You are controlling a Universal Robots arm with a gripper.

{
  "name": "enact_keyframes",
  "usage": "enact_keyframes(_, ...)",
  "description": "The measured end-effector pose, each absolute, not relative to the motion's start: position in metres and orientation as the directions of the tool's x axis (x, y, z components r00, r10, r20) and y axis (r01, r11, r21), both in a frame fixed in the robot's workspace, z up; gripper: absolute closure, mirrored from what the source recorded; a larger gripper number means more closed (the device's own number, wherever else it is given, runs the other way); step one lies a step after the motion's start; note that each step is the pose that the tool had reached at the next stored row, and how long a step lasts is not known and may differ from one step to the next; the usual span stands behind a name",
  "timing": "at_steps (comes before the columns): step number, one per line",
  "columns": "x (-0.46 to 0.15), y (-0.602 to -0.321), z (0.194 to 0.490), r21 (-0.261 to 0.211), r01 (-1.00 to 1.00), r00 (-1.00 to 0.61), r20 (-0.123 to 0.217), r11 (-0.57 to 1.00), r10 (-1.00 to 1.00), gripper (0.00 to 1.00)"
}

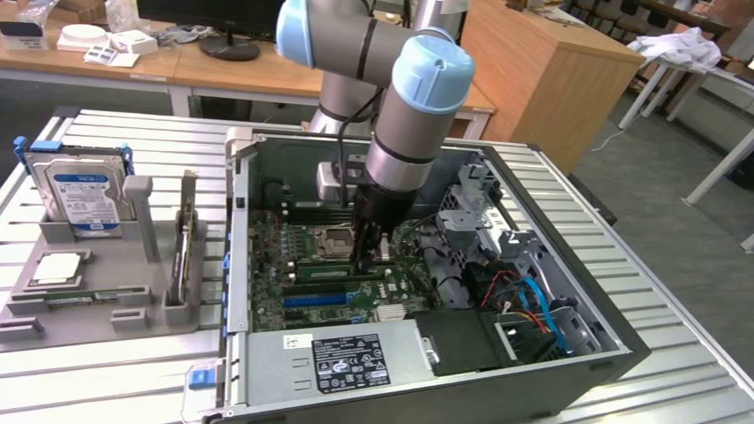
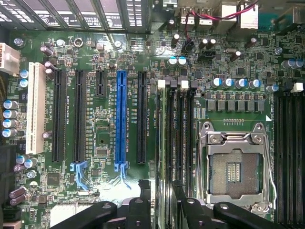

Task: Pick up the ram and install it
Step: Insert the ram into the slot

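Ram position, exterior view: the green stick lies along a memory slot on the motherboard, inside the open computer case on the table. The claw hangs straight down over the stick, just beside the processor socket. A grey tray with a hard drive stands on the table at the exterior view's left, well apart from the work.

Wrist view: the ram appears edge-on, standing in the slot nearest the long black expansion slots, with the blue slot further off and the empty processor socket on its other side. The claw straddles the stick; its fingers are parted to a moderate width, with a gap on each side, so nothing is gripped.

Progress: pick-up and placement appear complete. Full seating cannot be confirmed, as the latch positions are not clear.
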State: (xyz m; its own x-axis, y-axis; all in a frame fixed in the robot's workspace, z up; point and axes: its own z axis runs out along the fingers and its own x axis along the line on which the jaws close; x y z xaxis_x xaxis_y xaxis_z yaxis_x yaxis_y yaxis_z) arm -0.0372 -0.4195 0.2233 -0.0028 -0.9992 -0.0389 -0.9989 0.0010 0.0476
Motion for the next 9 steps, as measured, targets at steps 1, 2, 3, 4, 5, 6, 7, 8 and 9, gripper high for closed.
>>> enact_keyframes(1, -0.037, -0.419, 0.224, 0.048, -0.999, -0.003, -0.039, 0.001, -0.999, 0.69)
enact_keyframes(2, -0.037, -0.419, 0.226, 0.048, -0.999, -0.003, -0.039, 0.001, -0.999, 0.69)
enact_keyframes(3, -0.037, -0.419, 0.228, 0.048, -0.999, -0.003, -0.039, 0.001, -0.999, 0.69)
enact_keyframes(4, -0.037, -0.419, 0.231, 0.048, -0.999, -0.003, -0.039, 0.001, -0.999, 0.69)
enact_keyframes(5, -0.037, -0.419, 0.233, 0.048, -0.999, -0.003, -0.039, 0.001, -0.999, 0.69)
enact_keyframes(6, -0.037, -0.419, 0.236, 0.048, -0.999, -0.003, -0.039, 0.001, -0.999, 0.69)
enact_keyframes(7, -0.037, -0.419, 0.238, 0.048, -0.999, -0.003, -0.039, 0.001, -0.999, 0.69)
enact_keyframes(8, -0.037, -0.419, 0.241, 0.048, -0.999, -0.003, -0.039, 0.001, -0.999, 0.69)
enact_keyframes(9, -0.037, -0.419, 0.244, 0.048, -0.999, -0.003, -0.039, 0.001, -0.999, 0.69)
